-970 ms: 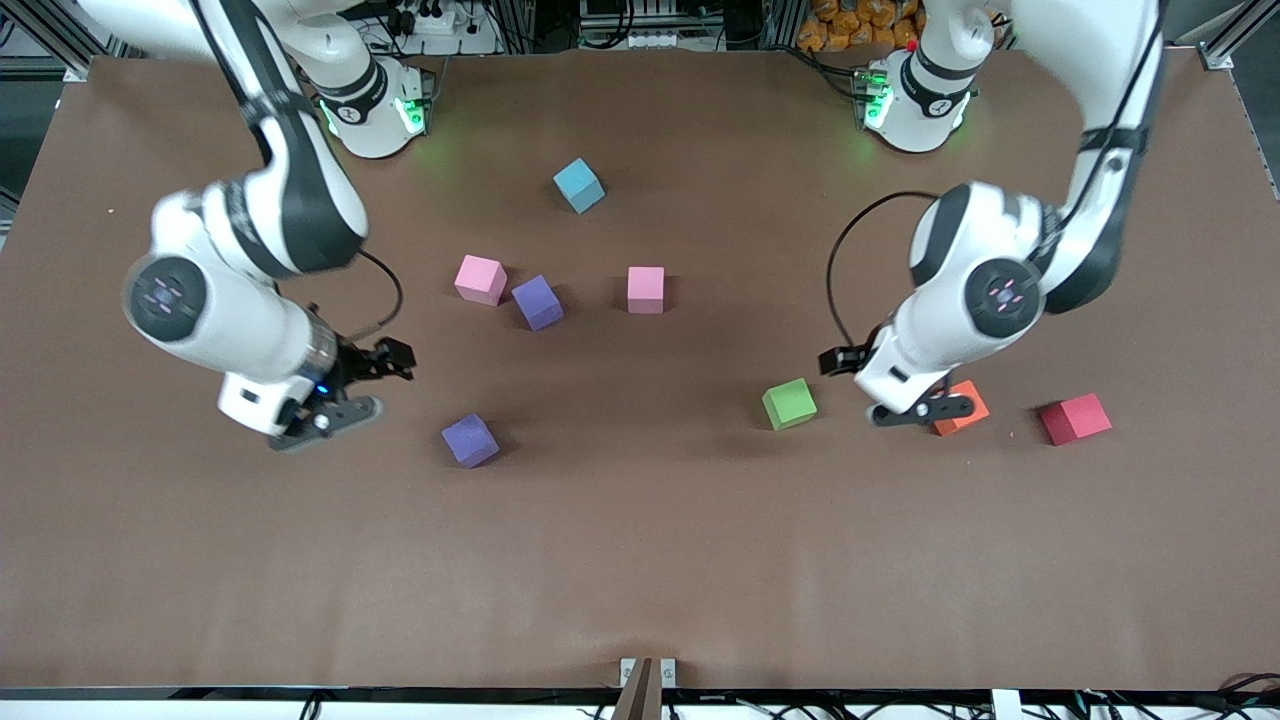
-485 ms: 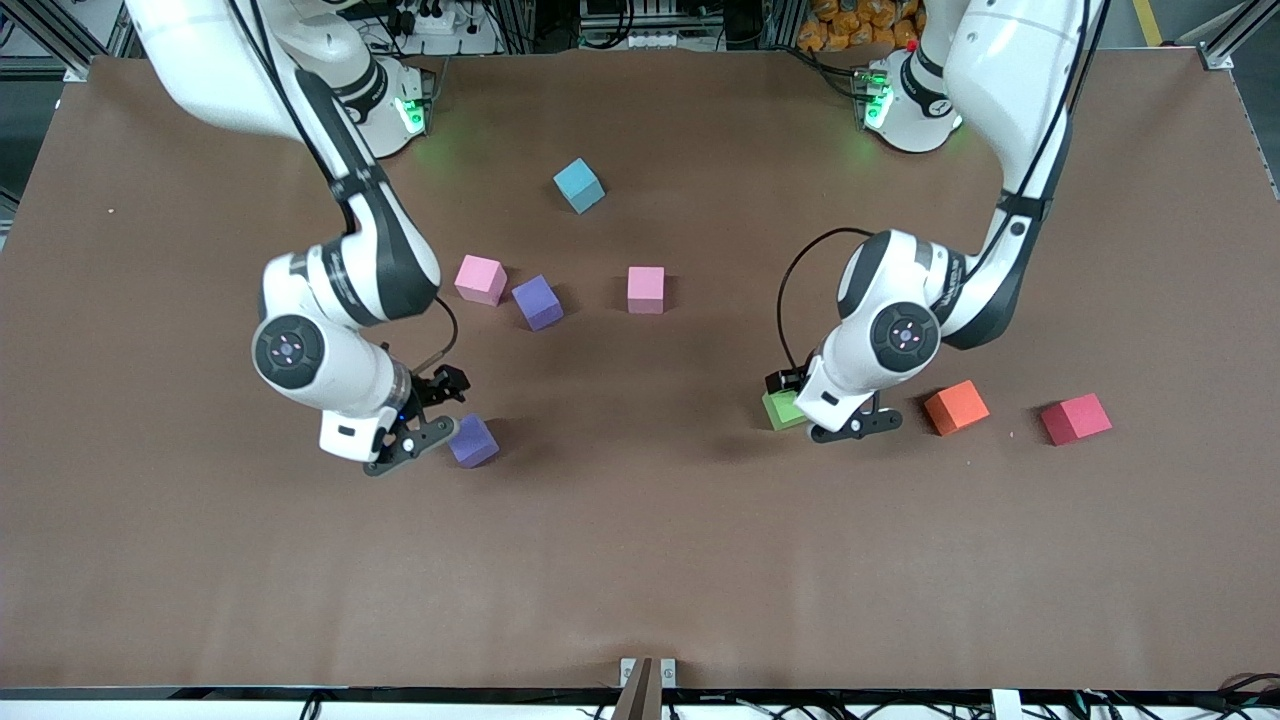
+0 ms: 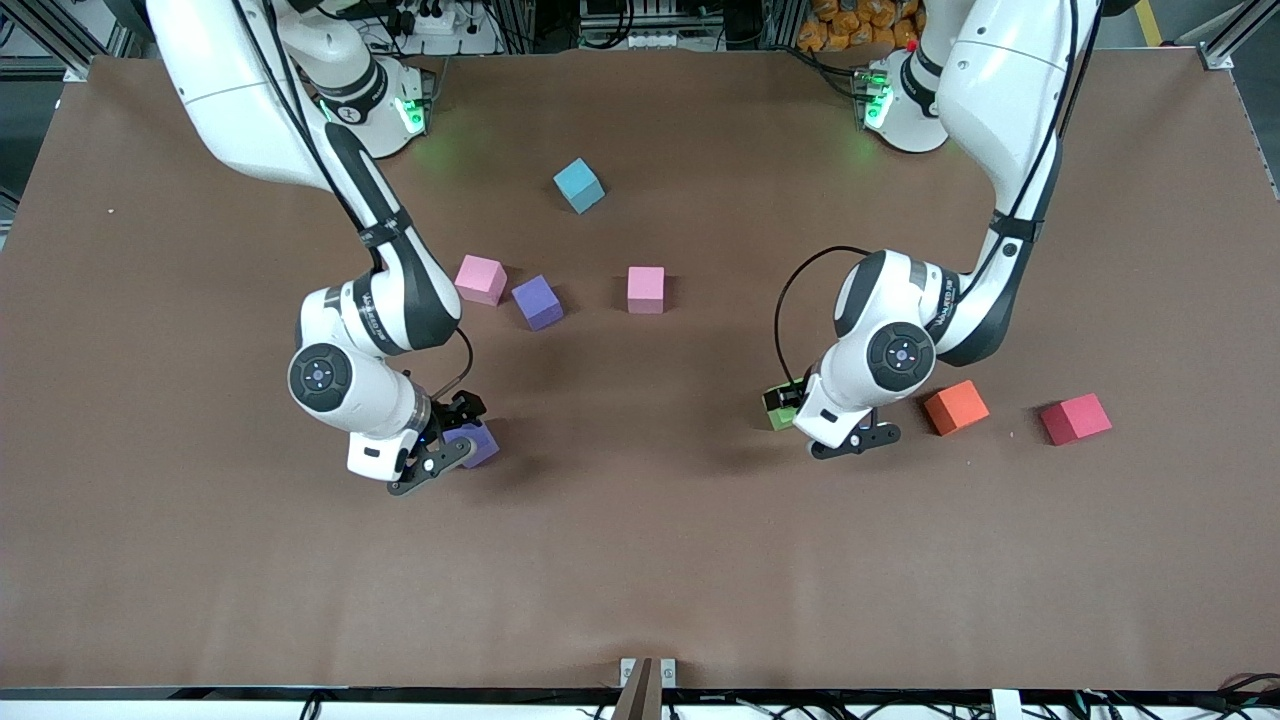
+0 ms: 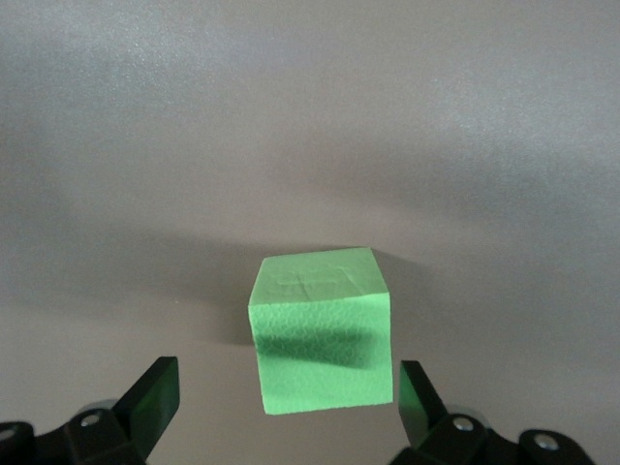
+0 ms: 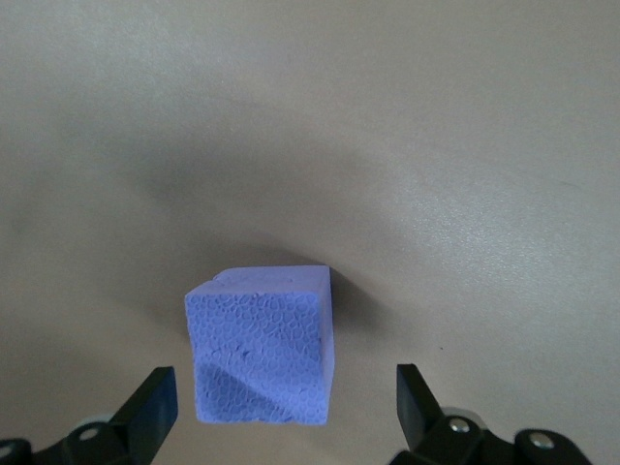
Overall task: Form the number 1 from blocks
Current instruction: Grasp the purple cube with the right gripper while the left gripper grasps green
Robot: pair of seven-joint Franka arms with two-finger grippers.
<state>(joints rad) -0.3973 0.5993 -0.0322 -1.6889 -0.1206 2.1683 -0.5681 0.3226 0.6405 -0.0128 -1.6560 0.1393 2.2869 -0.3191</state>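
Blocks: green block [image 4: 323, 331] between spread fingers of left gripper [image 4: 289, 407]; purple block [image 5: 262, 345] between spread fingers of right gripper [image 5: 287, 407], untouched.

Bare table [image 3: 640, 540] rings each block; only the pink [image 3: 480, 279] and purple [image 3: 537, 301] cubes crowd.

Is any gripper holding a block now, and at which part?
Nothing is held. Left gripper is open around green block; right gripper open around purple block.

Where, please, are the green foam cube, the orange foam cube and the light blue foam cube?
green foam cube [image 4: 323, 339]: left wrist view, front face.
orange foam cube [image 3: 956, 406]: front view, top face.
light blue foam cube [image 3: 578, 184]: front view, top face.
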